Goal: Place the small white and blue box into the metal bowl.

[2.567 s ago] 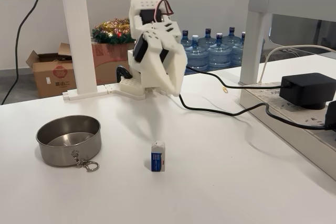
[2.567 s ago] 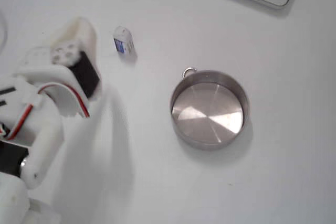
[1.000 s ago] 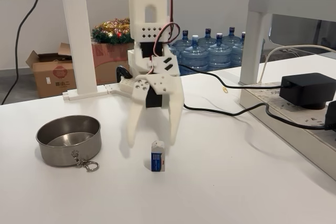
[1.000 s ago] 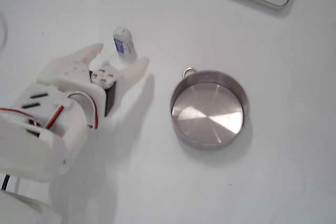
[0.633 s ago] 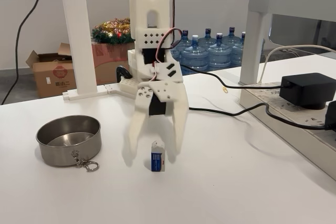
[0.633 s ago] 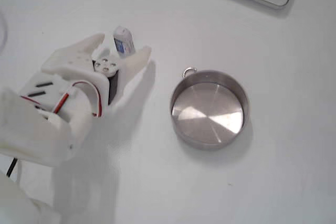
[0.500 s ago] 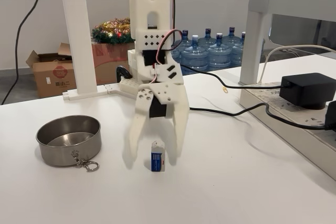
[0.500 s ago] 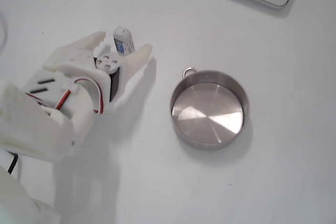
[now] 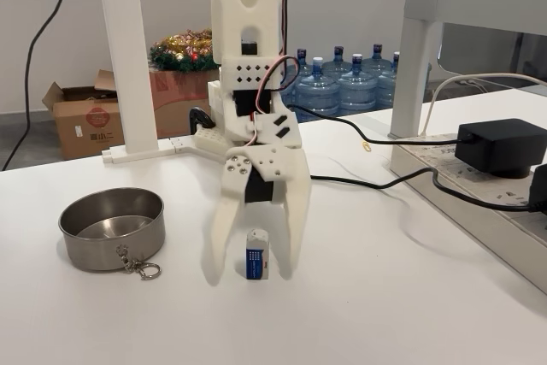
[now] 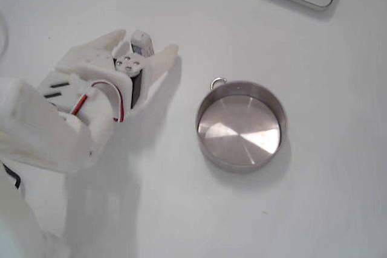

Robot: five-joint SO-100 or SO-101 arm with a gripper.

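White table (image 9: 410,297): box (image 9: 257,255) upright between spread jaws; bowl (image 9: 111,228) apart

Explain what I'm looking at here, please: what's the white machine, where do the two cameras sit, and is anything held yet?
The white machine is a small robot arm; its two-fingered end effector points down at the white table. One fixed view looks across the table from the front, the other looks down from above. The end effector is open, its fingers either side of the small white and blue box, which stands on the table, not gripped. The metal bowl sits apart and holds nothing.
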